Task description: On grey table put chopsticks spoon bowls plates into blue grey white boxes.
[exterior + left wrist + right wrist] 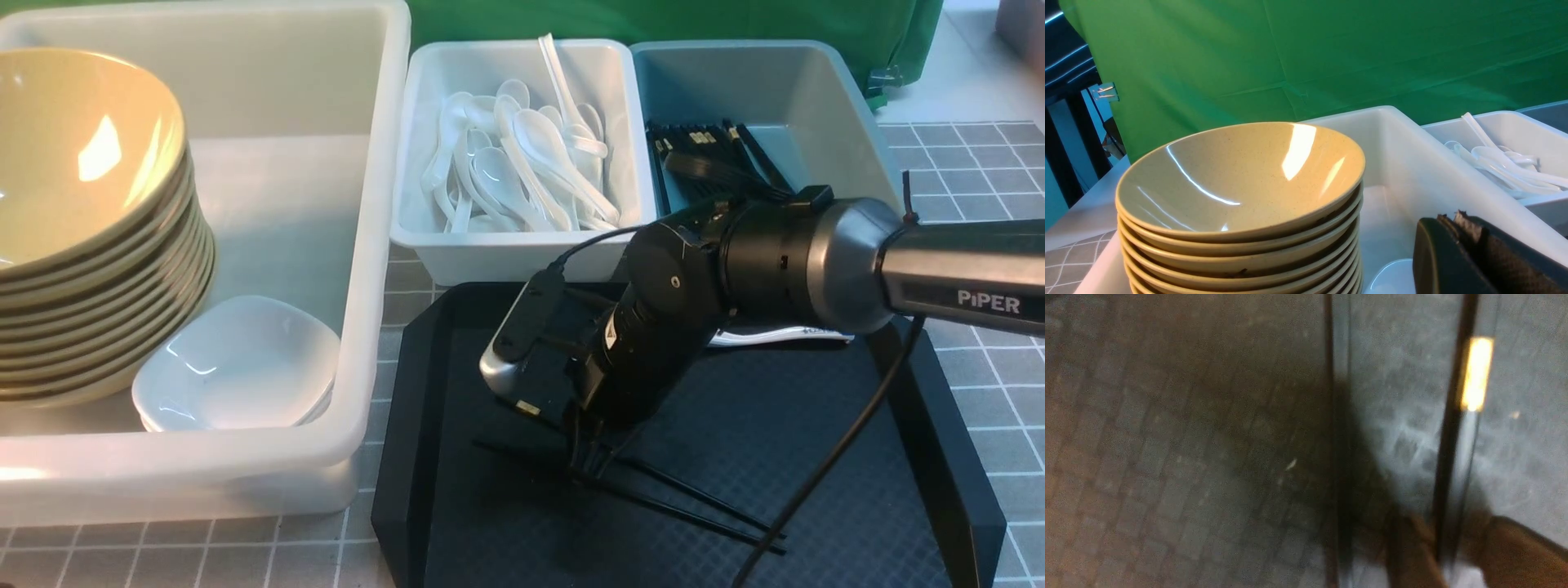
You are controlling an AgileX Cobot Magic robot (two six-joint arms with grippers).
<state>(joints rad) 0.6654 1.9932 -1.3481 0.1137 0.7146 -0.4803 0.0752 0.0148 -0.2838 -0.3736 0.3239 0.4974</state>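
Grey gridded table [980,392] carries a big white tub [375,245] along its left edge, holding stacked bowls [73,163] and plates [237,367]. A black tray [816,457] fills the near middle, with a white bin [506,261] of plain spoons [522,163] and a blue-grey bin [816,90] behind it.

On the tray, loose chopsticks [694,506] lie flat, slanting from its middle toward its near right corner. The printed spoon [775,334] rests near the tray's far edge, behind the arm.

The right gripper [589,457] points straight down over the sticks' left ends, so it is by far the nearer. The left gripper [1453,228] is held level and clenched on the near side of the tub, with nothing seen in it.

The front view shows the right fingertips below the wrist, among the sticks. The right wrist view, though blurred, shows two fingers [1519,547] parted, with a stick bearing a gold mark [1474,373] running between them. I judge the pincer released and straddling that stick across its length; closing there should catch it.
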